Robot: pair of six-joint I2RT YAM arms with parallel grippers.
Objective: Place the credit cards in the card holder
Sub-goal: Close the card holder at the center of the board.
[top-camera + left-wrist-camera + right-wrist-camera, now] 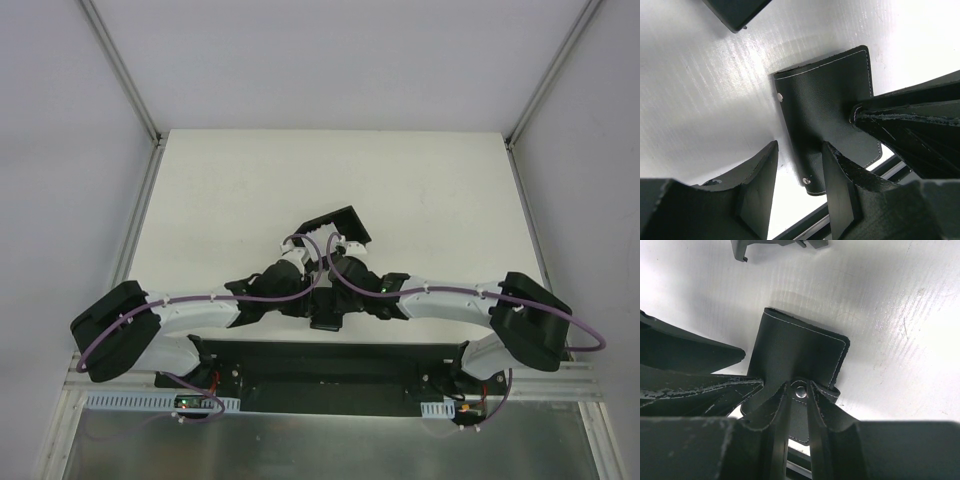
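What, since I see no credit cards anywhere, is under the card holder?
Only the white table shows around the card holder, and no card pokes out at its edges. The leather covers whatever lies directly beneath, so a card hidden there cannot be ruled out.

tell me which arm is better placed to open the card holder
Right. The right gripper is part open over the card holder at its snap tab; the left gripper stands open over its edge, gripping nothing.

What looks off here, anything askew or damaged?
Nothing spilled or damaged. The card holder sits askew at the table's near edge, with the right gripper part open at its clasp; no credit card is clearly in view.
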